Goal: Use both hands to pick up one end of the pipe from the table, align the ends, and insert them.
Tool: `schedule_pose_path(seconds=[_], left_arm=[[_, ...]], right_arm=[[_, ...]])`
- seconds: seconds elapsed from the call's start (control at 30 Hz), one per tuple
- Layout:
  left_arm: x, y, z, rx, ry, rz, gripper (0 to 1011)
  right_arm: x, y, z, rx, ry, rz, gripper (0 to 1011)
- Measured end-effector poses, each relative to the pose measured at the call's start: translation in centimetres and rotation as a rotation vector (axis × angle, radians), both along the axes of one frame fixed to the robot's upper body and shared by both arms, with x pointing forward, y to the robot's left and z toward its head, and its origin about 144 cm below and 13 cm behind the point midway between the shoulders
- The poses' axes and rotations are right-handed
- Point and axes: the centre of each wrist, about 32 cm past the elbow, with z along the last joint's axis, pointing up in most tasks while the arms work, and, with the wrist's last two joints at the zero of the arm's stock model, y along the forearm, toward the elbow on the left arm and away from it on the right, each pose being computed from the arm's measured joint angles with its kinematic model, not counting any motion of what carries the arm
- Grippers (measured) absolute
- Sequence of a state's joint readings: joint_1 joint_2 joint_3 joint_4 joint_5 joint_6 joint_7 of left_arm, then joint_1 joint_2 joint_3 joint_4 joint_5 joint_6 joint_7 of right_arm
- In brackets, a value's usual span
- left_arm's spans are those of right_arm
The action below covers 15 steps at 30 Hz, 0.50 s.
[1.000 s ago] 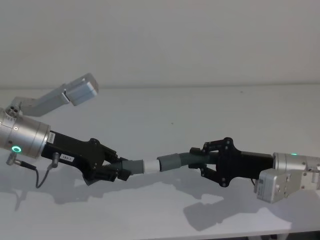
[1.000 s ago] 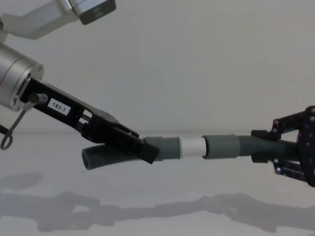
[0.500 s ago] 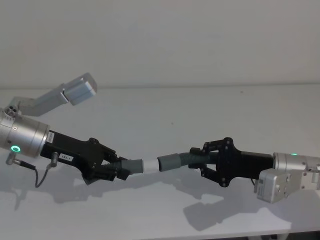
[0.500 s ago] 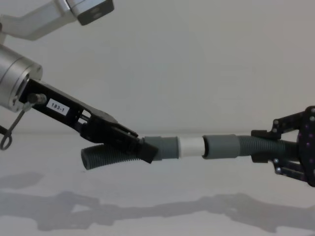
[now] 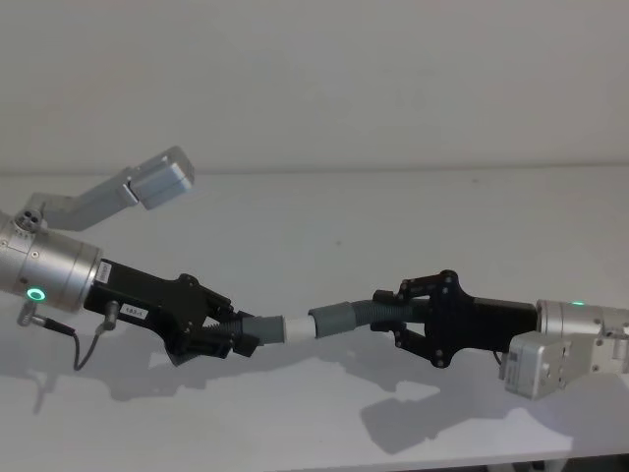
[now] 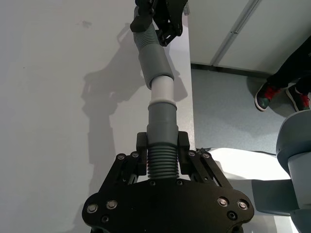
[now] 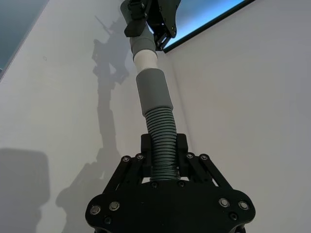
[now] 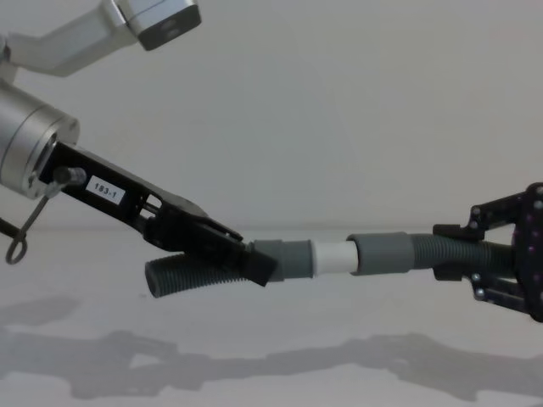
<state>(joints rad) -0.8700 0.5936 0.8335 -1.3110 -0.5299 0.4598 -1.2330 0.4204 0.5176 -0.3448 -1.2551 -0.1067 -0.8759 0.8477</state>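
- The left gripper (image 5: 236, 336) is clamped on the corrugated part of the left hose piece (image 8: 208, 273), just behind its smooth cuff; in the left wrist view its fingers (image 6: 141, 145) close on the ribs from both sides.
- Against the frames a second ago, this gripper sits slightly lower and nearer the other arm, so the visible length of the white plug tip (image 8: 333, 257) looks a little shorter.
- The right gripper (image 5: 405, 317) holds the right hose piece (image 8: 441, 253) by its ribbed body and has barely moved; it appears to act as the fixed side.
- The socket cuff (image 8: 383, 253) meets the white plug tip end to end, and the two cuffs lie in nearly one line in the chest view.
- Both pieces hang in the air above the table (image 5: 324, 216), between the two arms, with their shadows below.
- Judged from this, alignment is done and insertion is under way but not finished, since a band of white is exposed between the cuffs.
- The remaining push probably needs to stay along the shared axis; a slight tilt at the left side could jam the plug.
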Motion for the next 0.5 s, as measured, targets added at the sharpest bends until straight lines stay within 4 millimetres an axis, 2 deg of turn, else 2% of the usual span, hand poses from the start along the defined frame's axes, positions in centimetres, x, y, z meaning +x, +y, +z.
schedule_pose_path(seconds=[0.5], left_arm=[[0.13,-0.19,-0.06,-0.012,-0.004,0.003,327]], right_arm=[[0.0,0.0,0.0,0.0,0.0,0.0,266]])
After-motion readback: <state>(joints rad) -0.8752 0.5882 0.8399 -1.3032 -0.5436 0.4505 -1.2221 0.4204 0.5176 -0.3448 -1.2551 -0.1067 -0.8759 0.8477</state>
